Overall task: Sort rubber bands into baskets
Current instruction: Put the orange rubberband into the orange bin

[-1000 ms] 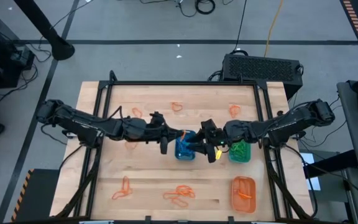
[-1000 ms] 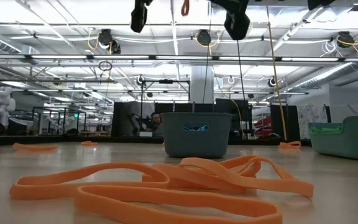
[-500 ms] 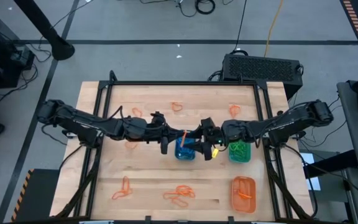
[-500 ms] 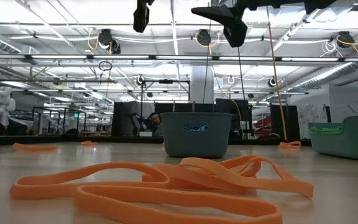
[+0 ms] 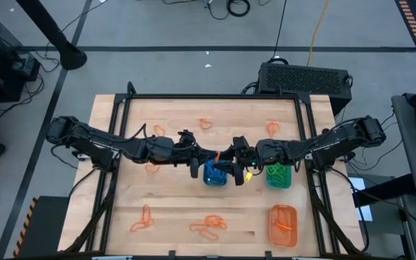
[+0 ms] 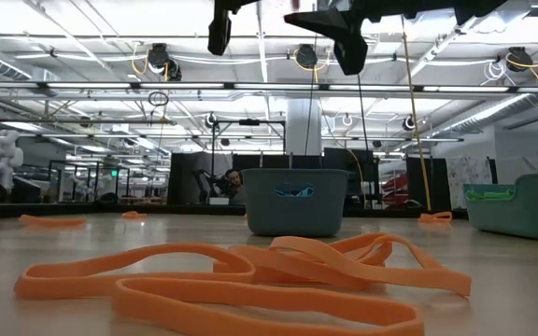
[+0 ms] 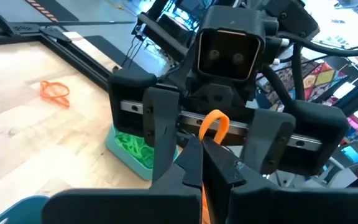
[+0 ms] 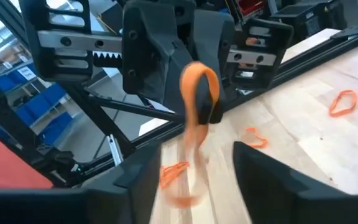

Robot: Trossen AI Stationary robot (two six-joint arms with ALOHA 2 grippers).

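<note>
Mid hand-over above the blue basket (image 5: 214, 175) — orange rubber band (image 7: 214, 126) pinched in the shut left hand (image 5: 206, 157), right hand (image 5: 231, 156) wide around it; next, probably closing right, releasing left, carrying to the orange basket (image 5: 283, 224).

Baskets, three: blue basket (image 5: 214, 174), one; teal-green basket (image 5: 279, 176), one; orange basket (image 5: 283, 224), one.

Loose orange rubber bands on the table (image 5: 179, 198), seen from above: six spots, at (image 5: 205, 123), (image 5: 272, 128), (image 5: 158, 131), (image 5: 152, 168), (image 5: 142, 219) and a tangle at (image 5: 209, 226) whose number of loops cannot be told.

Orange band pinched in the air, one (image 7: 214, 126).

Green bands in teal-green basket: a heap, uncounted.

Arms, two.
</note>
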